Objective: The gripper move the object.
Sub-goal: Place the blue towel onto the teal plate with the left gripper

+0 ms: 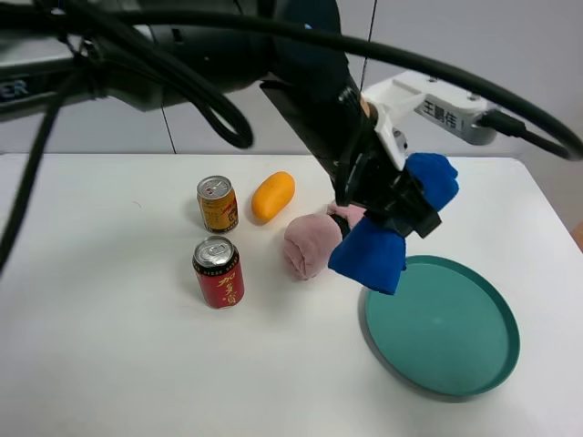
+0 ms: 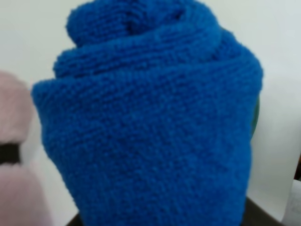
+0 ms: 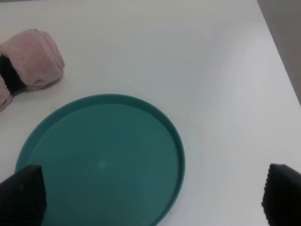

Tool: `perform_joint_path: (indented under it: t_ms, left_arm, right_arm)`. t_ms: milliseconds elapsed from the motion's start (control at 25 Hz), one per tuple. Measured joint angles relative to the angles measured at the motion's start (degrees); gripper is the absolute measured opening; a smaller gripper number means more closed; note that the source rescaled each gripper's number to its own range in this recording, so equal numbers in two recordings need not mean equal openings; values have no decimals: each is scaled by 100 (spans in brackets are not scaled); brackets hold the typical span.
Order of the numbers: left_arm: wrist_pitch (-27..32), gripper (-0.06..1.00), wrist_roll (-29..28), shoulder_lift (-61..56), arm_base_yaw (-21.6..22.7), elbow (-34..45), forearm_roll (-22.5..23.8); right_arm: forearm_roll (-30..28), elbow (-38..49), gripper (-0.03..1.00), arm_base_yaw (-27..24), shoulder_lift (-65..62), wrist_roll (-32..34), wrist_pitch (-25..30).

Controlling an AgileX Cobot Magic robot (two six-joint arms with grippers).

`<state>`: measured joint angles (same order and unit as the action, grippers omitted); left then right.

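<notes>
Jaws pinch looped-terry blue roll (image 1: 369, 257), apparently mid-waist.

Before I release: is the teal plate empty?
Empty. The teal plate shows a bare inside; the left gripper holds the blue roll.

- White plastic tag (image 1: 446, 111), far right: three black Chinese characters are printed on it, read tentatively as "王鹏伟".
- Red drink can (image 1: 219, 273), near left of centre: yellow Chinese characters run vertically, too small to be read.
- Gold drink can (image 1: 218, 204), behind it: red print is seen, illegible.
- Dark arm housing (image 1: 36, 86), far left: pale lettering is cut off, ending in "R".
</notes>
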<state>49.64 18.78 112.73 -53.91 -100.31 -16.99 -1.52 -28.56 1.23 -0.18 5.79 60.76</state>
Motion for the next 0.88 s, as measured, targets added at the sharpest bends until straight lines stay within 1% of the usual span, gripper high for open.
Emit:
perform_joint_path:
  t_ms: [80,200,400,520,720,880]
  left_arm:
    - [-51,0,136,268,-123,-70,0]
    - [-286,0,338,622,-313,-78,7]
    - [-859,0,648,1014,-664,-78,7]
    - [-1253,0,693,1158,-852,-78,-14]
    - [-1874,0,711,1318,-957,-78,-167]
    - [-2234,0,713,1477,-957,-78,-192]
  right_arm:
    - [0,0,100,0,0,0,0]
    - [0,0,100,0,0,0,0]
    - [0,0,100,0,0,0,0]
    - [0,0,100,0,0,0,0]
    - [0,0,100,0,0,0,0]
    - [0,0,100,0,0,0,0]
